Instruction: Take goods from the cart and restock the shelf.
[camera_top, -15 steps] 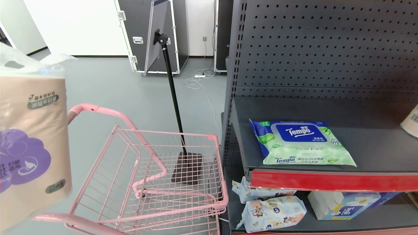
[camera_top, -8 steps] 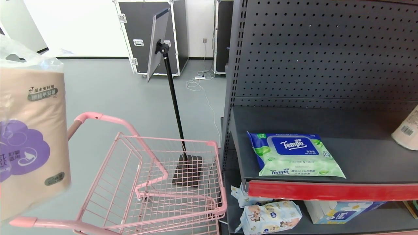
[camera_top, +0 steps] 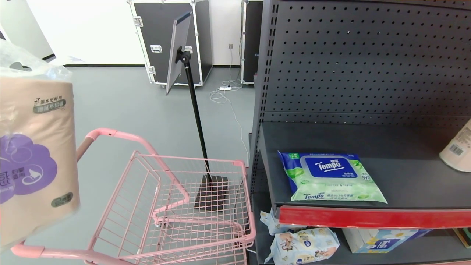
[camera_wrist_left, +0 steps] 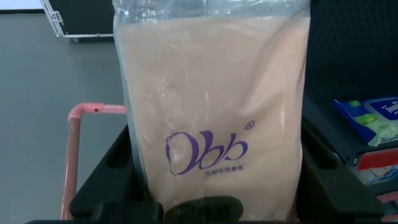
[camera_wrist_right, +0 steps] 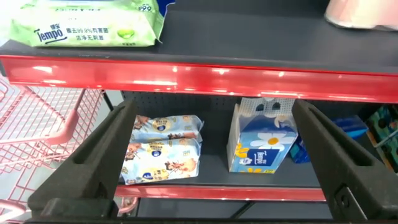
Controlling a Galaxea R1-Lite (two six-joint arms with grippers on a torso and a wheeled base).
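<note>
Holding toilet paper pack [camera_top: 35, 147] upright in left gripper [camera_wrist_left: 217, 149], fingers [camera_wrist_left: 106, 180] clamped against both sides of the wrapper; pack raised at 9 o'clock in head view, over the handle end of pink cart [camera_top: 184, 159]. At 7 o'clock, cart's wire basket, parked just beside the side post of shelf [camera_top: 368, 218], which spans 1 to 5 o'clock. Right gripper [camera_wrist_right: 211, 118] spread wide, gripping nothing, facing the shelf's red front strip with the lower board beyond it. On upper board at 4 o'clock, lying flat near the front edge: green-blue wet wipes pack [camera_top: 331, 176]; well apart at 3 o'clock, white roll [camera_top: 456, 151], cut off by frame edge. On lower board at 5 o'clock: two baby wipes packs [camera_top: 303, 244] touching each other, blue tissue box [camera_top: 382, 237] near them at their 3 o'clock. Behind cart at 12 o'clock: black stand [camera_top: 195, 121] with tilted panel, base on floor; black flight cases [camera_top: 162, 36] farther back at 11 o'clock
</note>
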